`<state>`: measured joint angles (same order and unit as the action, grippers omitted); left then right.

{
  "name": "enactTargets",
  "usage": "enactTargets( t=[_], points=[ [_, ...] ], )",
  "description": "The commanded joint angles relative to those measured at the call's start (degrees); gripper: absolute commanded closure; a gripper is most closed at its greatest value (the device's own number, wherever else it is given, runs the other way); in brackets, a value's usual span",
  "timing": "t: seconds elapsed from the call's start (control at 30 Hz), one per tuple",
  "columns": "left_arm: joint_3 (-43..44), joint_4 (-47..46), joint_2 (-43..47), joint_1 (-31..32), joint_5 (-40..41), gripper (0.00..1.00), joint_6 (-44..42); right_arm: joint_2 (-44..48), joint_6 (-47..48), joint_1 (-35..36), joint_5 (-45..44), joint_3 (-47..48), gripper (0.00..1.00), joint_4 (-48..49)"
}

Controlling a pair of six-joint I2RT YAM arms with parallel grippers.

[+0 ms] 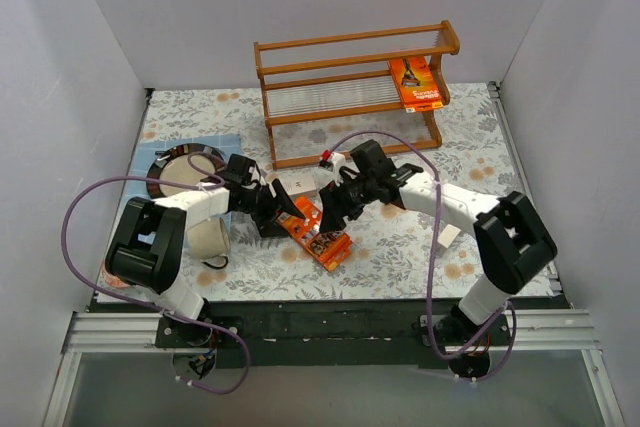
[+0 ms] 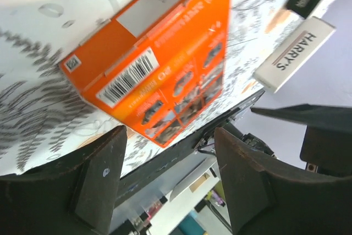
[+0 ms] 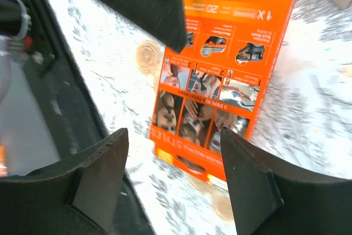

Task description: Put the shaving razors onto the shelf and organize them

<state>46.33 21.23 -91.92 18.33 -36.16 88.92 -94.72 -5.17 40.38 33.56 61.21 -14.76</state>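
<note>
Left wrist view has the left fingers point(image 2: 102, 182) spread wide with nothing between them, just short of the flat bright-orange cardboard razor pack point(image 2: 165, 70), which lies barcode-side up on the floral-patterned bench point(image 2: 33, 108). From the opposite side the right fingers point(image 3: 99, 182) are likewise apart and empty, facing the same pack's picture panels. The step in hand therefore looks like the left fingers letting go of this orange pack on the bench, with both arms crowded over it mid-bench. The next move probably calls for one arm to give way. The other would then lower its fingers astride the pack's narrow width, close, and lift it without dragging the thin card along the bench. A slim white rectangular box point(image 2: 294, 53) printed HARRY'S lies just beyond the pack, not yet shelved. Farthest back, the orange-brown wooden two-tier shelf point(image 1: 350, 40) already carries a matching orange pack point(image 1: 420, 84) at its right end; which tier bears it I cannot tell. Nor can I tell whether either finger touches the pack on the bench, since the arms cover it from above and the right wrist picture is blurred. Another small white box lies on the bench to the right of the pack, beside the right arm.
</note>
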Motion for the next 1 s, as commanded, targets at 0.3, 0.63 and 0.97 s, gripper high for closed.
enactTargets(
  t=[0.3,0.63,0.97],
  points=[
    [-0.89,1.88,13.25,-0.31,3.73,0.29,-10.51,12.28,17.12,-0.04,-8.16,-4.96,0.25,-3.96],
    [17.27,23.74,17.91,-0.31,18.46,0.20,-40.21,10.78,20.99,0.14,-8.34,-1.98,0.26,-4.84],
    [25.05,52.33,12.64,-0.40,43.28,0.15,-57.02,11.92,19.23,0.14,-8.60,-2.59,0.25,-3.08]
  ],
)
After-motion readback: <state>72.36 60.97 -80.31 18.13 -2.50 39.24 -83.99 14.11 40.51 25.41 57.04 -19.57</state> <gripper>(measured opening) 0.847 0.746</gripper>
